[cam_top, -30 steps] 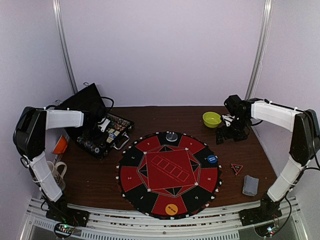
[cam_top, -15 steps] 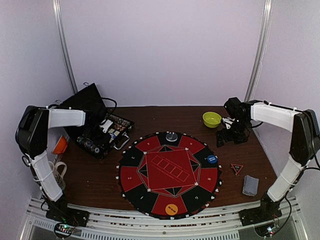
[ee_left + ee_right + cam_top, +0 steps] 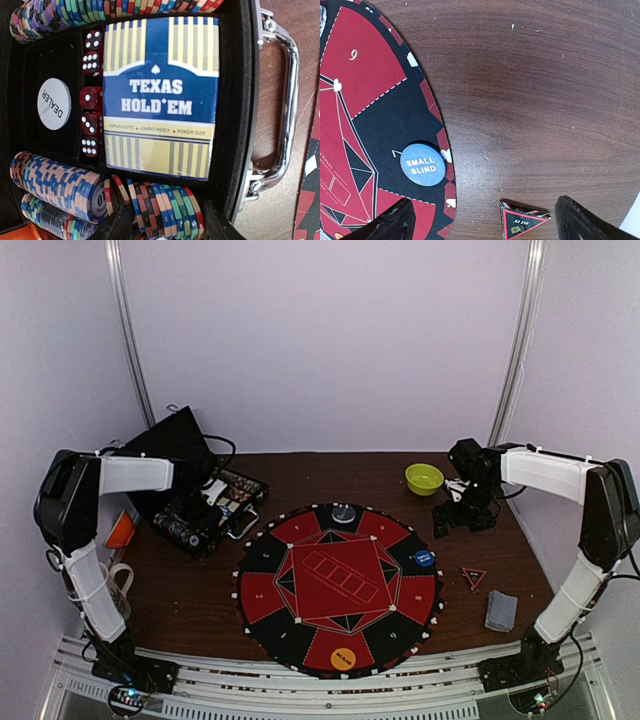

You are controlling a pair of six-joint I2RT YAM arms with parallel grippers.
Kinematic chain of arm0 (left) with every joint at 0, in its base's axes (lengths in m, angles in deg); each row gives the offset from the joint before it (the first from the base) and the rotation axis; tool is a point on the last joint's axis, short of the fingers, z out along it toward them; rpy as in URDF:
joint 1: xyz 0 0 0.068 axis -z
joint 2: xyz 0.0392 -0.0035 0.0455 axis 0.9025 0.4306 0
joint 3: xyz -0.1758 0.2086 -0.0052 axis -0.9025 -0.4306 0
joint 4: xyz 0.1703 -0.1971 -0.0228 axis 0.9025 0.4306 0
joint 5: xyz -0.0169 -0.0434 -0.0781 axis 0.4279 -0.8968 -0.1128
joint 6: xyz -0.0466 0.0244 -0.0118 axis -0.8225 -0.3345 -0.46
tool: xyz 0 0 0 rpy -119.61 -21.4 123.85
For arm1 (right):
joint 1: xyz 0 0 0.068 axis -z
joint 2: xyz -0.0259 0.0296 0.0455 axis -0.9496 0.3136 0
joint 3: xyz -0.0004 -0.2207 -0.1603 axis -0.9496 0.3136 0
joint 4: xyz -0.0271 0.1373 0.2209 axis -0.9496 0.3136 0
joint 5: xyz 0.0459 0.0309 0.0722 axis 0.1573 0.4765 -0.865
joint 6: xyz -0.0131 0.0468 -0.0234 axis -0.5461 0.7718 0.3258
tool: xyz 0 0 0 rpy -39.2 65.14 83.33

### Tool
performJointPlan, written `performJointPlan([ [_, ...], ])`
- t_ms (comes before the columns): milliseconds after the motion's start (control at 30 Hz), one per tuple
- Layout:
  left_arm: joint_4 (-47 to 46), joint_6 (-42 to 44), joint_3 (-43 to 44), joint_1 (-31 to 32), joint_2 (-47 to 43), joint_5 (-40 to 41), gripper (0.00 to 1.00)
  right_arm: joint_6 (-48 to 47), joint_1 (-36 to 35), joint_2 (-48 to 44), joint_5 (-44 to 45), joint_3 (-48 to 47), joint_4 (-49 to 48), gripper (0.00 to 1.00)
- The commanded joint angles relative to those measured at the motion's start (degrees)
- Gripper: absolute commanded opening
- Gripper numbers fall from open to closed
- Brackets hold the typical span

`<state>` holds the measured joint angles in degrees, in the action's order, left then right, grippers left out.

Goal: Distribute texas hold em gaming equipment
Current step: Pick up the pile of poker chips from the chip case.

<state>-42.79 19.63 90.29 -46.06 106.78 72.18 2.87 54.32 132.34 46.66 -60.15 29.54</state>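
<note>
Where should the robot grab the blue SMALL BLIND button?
Probably by its thin rim, pinching opposite edges from straight above. The blue button lies flat on the mat, face up, so only its round edge can be pinched.

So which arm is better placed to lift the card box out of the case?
Left. The left end effector hangs open over the case, card box directly below; the right end effector is far off near the green bowl.

One mat (image 3: 300, 585), two bowls (image 3: 412, 480), one chip case (image 3: 245, 100). The case holds five red dice (image 3: 90, 97), one card box (image 3: 161, 97), one dealer disc (image 3: 53, 104).
</note>
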Motion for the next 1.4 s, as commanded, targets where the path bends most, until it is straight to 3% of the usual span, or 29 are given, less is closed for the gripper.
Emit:
performJointPlan([
  [0,0.5,-0.38,-0.08,-2.62,3.48,2.28,0.5,-0.76,-0.34,-1.53,0.86,0.87,1.03,1.0],
  [133,1.72,-1.35,-0.05,-2.89,3.65,3.88,0.49,-0.6,-0.28,-1.56,0.71,1.29,0.74,1.0],
  [300,2.72,-2.83,-0.28,-4.01,2.69,3.77,0.38,-0.76,-0.33,-1.5,0.58,1.2,0.69,1.0],
  [433,2.86,-2.99,-0.34,-4.17,2.0,3.55,0.37,-0.86,-0.34,-1.68,0.59,1.44,0.68,1.0],
  [633,3.81,-2.32,-1.02,-4.54,2.64,-0.67,0.42,-0.85,-0.34,-1.83,0.44,1.98,0.55,1.0],
  [733,5.72,-2.98,-1.1,-4.65,4.01,1.04,0.49,-0.87,-0.33,-2.02,0.35,2.25,0.51,1.0],
  [967,4.87,-2.29,-1.36,-4.64,4.21,3.38,0.48,-0.64,-0.29,-2.08,0.09,2.38,0.37,1.0],
  [1133,6.37,-1.73,-1.71,-4.67,4.99,6.94,0.55,-0.46,-0.3,-2.17,-0.05,2.99,0.39,1.0],
  [1367,4.88,-1.4,-1.84,-4.66,4.68,3.73,0.57,-0.45,-0.32,-2.02,-0.16,2.61,0.52,1.0],
])
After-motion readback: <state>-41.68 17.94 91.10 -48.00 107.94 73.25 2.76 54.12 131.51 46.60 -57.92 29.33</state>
